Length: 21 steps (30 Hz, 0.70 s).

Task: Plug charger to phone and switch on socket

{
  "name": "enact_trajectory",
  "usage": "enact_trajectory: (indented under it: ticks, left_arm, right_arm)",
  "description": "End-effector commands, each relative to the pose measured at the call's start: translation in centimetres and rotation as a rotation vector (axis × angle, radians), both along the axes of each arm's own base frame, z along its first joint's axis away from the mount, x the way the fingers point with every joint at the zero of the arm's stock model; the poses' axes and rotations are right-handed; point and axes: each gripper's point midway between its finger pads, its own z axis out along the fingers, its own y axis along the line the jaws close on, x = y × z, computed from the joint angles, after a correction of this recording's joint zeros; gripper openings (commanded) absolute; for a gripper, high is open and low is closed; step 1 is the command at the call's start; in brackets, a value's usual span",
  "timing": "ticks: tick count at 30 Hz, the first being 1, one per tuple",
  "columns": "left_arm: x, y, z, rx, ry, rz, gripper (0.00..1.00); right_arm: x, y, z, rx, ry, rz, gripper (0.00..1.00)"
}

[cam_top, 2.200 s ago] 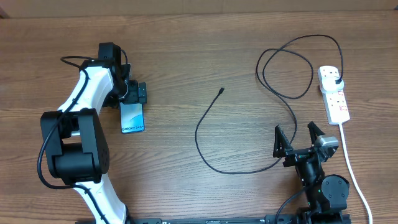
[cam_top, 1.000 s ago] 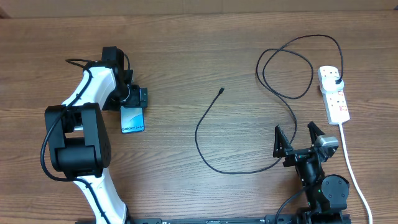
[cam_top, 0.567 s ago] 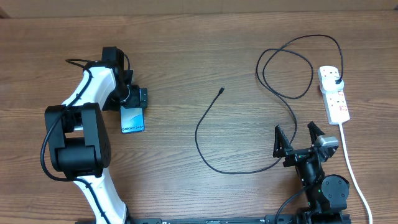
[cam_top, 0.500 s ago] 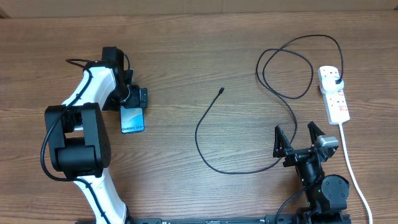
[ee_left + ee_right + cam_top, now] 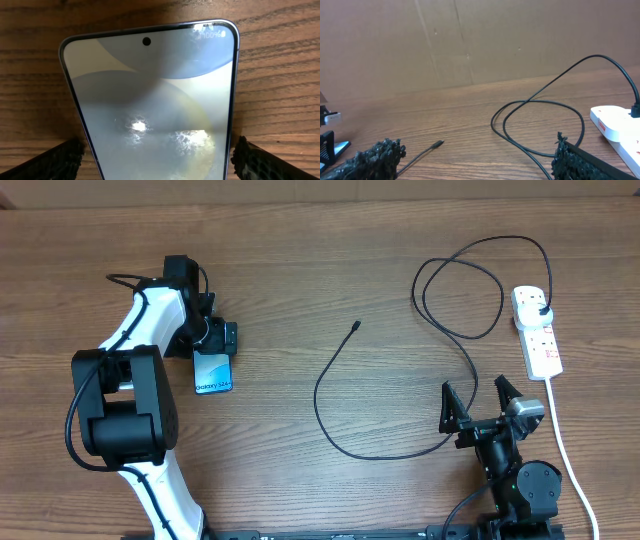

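The phone (image 5: 213, 372) lies flat on the table at the left, light blue screen up; it fills the left wrist view (image 5: 155, 95). My left gripper (image 5: 214, 350) is open and straddles the phone's far end, one finger (image 5: 60, 162) on each side, with narrow gaps to its edges. The charger's thin black cable (image 5: 320, 395) curves across the middle, its connector tip (image 5: 357, 326) free on the wood, also in the right wrist view (image 5: 437, 144). Its black plug (image 5: 541, 310) sits in the white charger on the socket strip (image 5: 537, 340). My right gripper (image 5: 478, 402) is open and empty near the front edge.
The cable makes a loose loop (image 5: 460, 285) behind my right gripper, also in the right wrist view (image 5: 540, 107). The strip's white cord (image 5: 565, 450) runs toward the front right edge. A cardboard wall (image 5: 470, 40) stands behind the table.
The left arm shifted slightly over the phone between the earliest frame and one second ago. Since then nothing has visibly moved.
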Motion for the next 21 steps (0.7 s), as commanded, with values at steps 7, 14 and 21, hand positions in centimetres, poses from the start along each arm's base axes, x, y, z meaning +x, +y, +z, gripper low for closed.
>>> enact_trajectory:
  ticks: [7, 14, 21]
  left_arm:
    - [-1.39, -0.99, -1.72, -0.048, 0.075, -0.024, 0.98]
    - [-1.12, -0.98, -1.73, -0.048, 0.063, -0.029, 0.98]
    - [-0.8, -0.91, -1.8, -0.047, 0.049, -0.059, 0.99]
  right_arm:
    - [0.02, -0.11, -0.19, -0.002, -0.004, -0.008, 1.0]
    - [0.02, -0.11, -0.19, -0.002, -0.004, -0.008, 1.0]
    - [0.02, -0.11, -0.19, -0.002, -0.004, -0.008, 1.0]
